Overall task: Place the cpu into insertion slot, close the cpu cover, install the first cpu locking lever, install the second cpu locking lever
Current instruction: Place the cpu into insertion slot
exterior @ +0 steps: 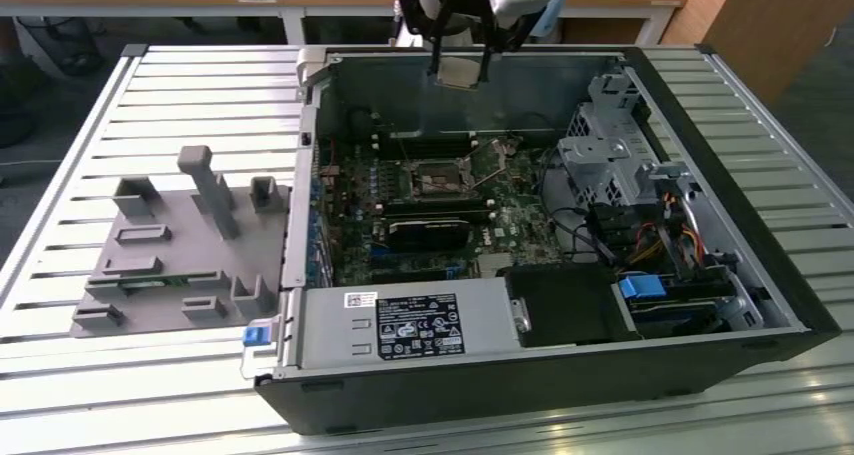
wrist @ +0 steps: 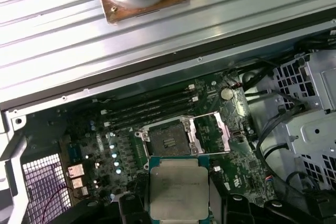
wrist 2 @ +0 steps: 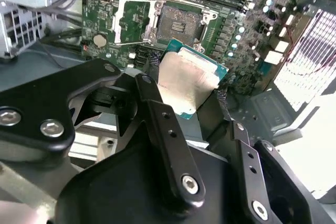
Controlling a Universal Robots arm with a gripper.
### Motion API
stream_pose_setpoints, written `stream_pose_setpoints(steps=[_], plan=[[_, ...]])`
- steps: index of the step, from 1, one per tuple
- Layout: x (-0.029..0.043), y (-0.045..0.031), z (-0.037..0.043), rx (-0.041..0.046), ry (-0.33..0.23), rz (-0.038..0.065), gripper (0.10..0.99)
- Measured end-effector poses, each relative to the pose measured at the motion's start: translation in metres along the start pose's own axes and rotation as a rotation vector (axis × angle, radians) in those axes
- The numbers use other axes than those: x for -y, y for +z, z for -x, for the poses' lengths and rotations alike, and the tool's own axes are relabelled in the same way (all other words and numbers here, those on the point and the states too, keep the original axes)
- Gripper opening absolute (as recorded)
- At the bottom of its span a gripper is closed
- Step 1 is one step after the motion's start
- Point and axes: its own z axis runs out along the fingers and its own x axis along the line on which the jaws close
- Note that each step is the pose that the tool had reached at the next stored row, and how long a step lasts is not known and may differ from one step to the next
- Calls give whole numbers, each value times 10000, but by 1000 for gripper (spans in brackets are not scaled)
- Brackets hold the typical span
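Gripping the cpu (wrist: 178,187), your hand (wrist 2: 185,103) hangs well above the insertion slot (wrist: 169,141), whose cpu cover (wrist: 212,132) lies flipped open beside it, so you have placing, closing and locking all left to do.

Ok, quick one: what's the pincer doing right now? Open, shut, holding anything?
The pincer: closed on the cpu, held in the air over the board, not yet in the empty insertion slot.
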Motion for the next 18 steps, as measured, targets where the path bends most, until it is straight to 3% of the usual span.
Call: stream_pose_setpoints(steps=[11,18], plan=[[-5,14,-9,114,1265,26,541],[-3,29,-11,210,2343,45,541]])
